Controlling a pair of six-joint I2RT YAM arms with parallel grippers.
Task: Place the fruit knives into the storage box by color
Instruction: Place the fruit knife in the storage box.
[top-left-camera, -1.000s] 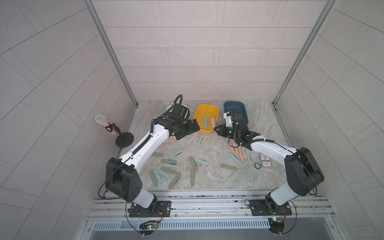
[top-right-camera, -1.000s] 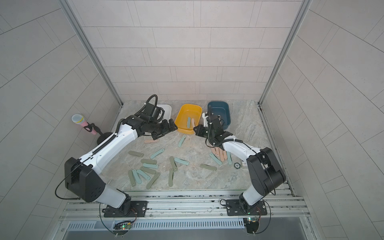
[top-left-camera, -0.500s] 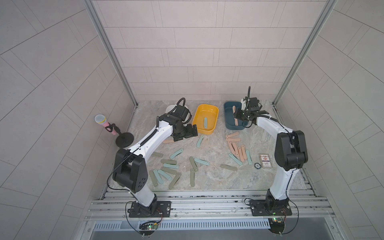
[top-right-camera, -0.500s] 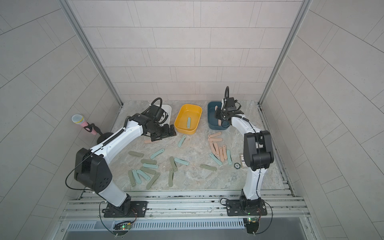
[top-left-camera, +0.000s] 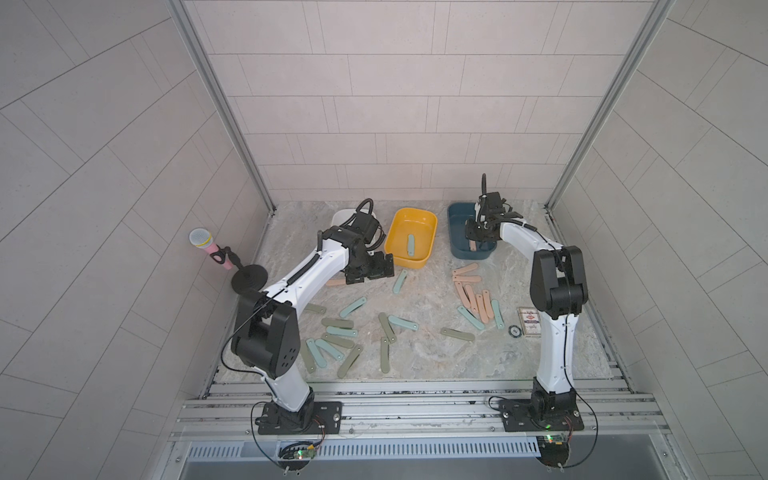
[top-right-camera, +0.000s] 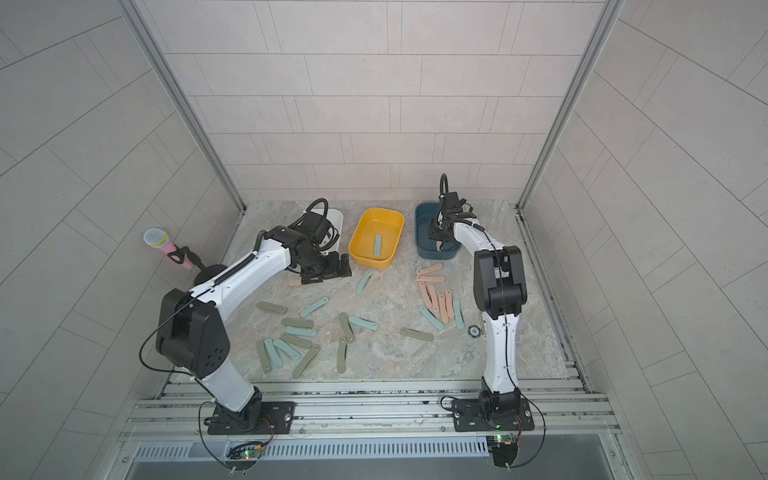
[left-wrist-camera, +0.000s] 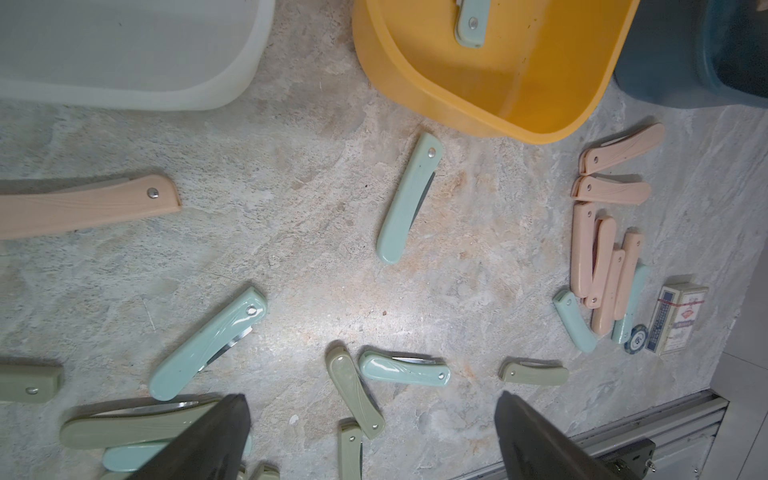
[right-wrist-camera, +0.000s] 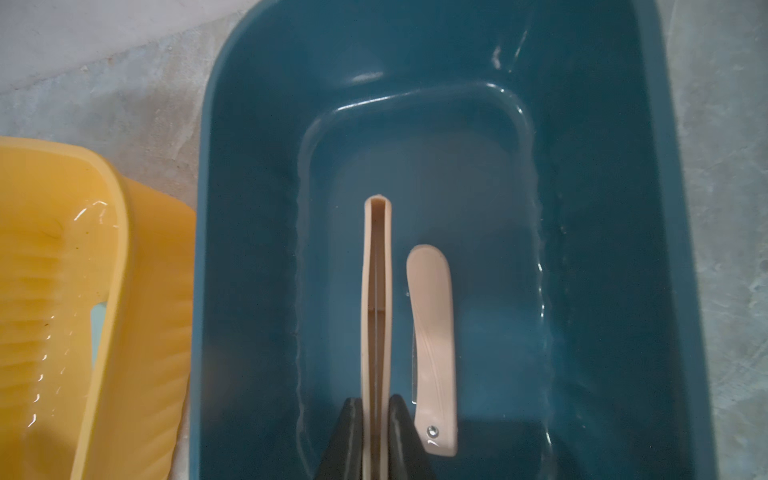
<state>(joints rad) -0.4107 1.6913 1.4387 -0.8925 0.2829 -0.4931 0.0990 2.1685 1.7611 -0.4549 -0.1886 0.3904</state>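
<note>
right gripper (right-wrist-camera: 376, 432) is down inside the blue box (right-wrist-camera: 665, 166). its fingers (right-wrist-camera: 349, 436) are clamped on the held pink knife (right-wrist-camera: 376, 291), which stands on edge with the slot facing the wrist camera. cannot tell whether it touches the box floor. a second pink knife (right-wrist-camera: 432, 345) lies flat on that floor just beside it, not touching. in both top views the right arm reaches over the blue box (top-left-camera: 457, 216) and hides much of its inside.

left gripper (left-wrist-camera: 370, 399) hangs low over the table in front of the white box (top-left-camera: 340, 216). its fingers (left-wrist-camera: 208, 440) are wide apart with nothing between them. a loose pink knife (top-left-camera: 336, 282) lies on the table just beside it, one end hidden under the gripper in both top views.

yellow box (top-left-camera: 405, 262) sits between the white and blue boxes, with one boxed teal knife (top-left-camera: 410, 245) flat inside. a stray teal knife (top-left-camera: 400, 281) lies on the table just in front of it.

pink cluster (top-left-camera: 473, 291) lies near the right arm, some pieces overlapping, with teal ones at its near edge. card box (top-left-camera: 528, 327) and black disc (top-left-camera: 514, 331) lie just beside that.

olive and teal scatter (top-left-camera: 336, 332) lies near the left arm's base, with several crossing. a lone olive knife (top-left-camera: 457, 333) lies mid-table.

microphone (top-left-camera: 205, 243) stands on a stand by the left wall.
</note>
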